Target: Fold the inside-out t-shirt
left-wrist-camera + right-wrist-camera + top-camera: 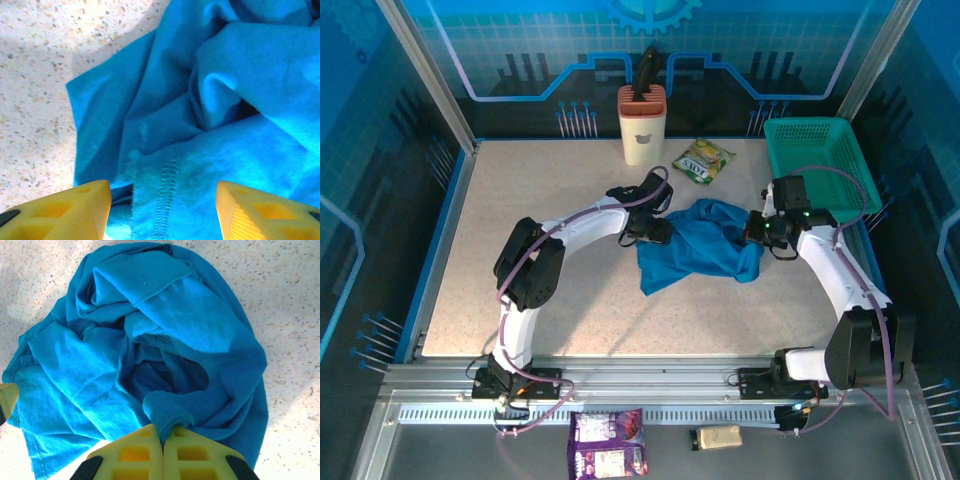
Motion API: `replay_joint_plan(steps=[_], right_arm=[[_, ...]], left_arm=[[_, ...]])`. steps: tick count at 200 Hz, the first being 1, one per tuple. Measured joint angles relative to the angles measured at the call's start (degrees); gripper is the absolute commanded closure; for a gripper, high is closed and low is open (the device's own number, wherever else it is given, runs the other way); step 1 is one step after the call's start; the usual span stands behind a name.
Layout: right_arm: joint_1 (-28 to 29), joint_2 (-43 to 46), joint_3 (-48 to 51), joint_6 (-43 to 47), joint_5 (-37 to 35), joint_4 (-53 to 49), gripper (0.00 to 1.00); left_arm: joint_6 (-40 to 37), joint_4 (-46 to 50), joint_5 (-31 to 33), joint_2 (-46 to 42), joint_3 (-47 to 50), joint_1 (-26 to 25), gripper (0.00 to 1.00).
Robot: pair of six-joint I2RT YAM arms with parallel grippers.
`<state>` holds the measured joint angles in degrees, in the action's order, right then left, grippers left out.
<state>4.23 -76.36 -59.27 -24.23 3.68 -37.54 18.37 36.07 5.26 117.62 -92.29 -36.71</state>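
Right hand [163,439] clenched on t-shirt [150,340] fold | left hand [162,202] released, fingers spread either side of its seam

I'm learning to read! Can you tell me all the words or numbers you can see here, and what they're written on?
No text here is clear enough to quote.
Green snack packet: dark lettering in the middle, too blurred to read.
Purple packet: pale label patch, print too small to read.
T-shirt: plain blue, no print or label showing.
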Motion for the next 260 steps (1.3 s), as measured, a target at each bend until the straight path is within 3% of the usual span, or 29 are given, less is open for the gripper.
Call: replay_joint_plan(steps=[67, 80, 108, 141, 170, 202, 239, 260], right_arm=[[2.19, -0.55, -0.42, -0.39, -0.87, 0.09, 1.00], [2.25, -0.55, -0.42, -0.39, -1.20, 0.09, 1.00], [2.25, -0.52, -0.44, -0.39, -1.92, 0.04, 1.00], [2.93, -0.52, -1.46, -0.39, -3.10, -0.81, 1.00], [4.37, -0.74, -4.83, -0.37, -3.21, -2.05, 1.00], [6.38, -4.35, -14.03, -0.35, -3.13, -3.43, 1.00], [11.43, -13.75, -30.27, -0.66, -0.28, -4.15, 1.00], [15.19, -22.01, -43.15, -1.27, 2.82, -5.11, 1.00]], left_arm=[[-0.55, 0.57, -1.68, 3.34, -2.16, 0.00, 0.46], [-0.52, 0.66, -1.70, 3.85, -2.16, 0.00, 0.53], [-0.42, 0.74, -1.60, 3.93, -2.27, 0.00, 0.81], [-1.55, 0.81, -0.48, 3.26, -2.40, 0.13, 0.99], [-2.10, 1.46, -0.11, -1.86, -2.08, 1.77, 1.00], [-2.05, 2.25, -0.59, -16.09, -0.83, 8.61, 1.00], [-1.86, 3.17, -4.61, -34.71, -0.92, 23.47, 1.00], [-1.92, 5.75, -7.06, -41.13, -2.23, 30.25, 1.00]])
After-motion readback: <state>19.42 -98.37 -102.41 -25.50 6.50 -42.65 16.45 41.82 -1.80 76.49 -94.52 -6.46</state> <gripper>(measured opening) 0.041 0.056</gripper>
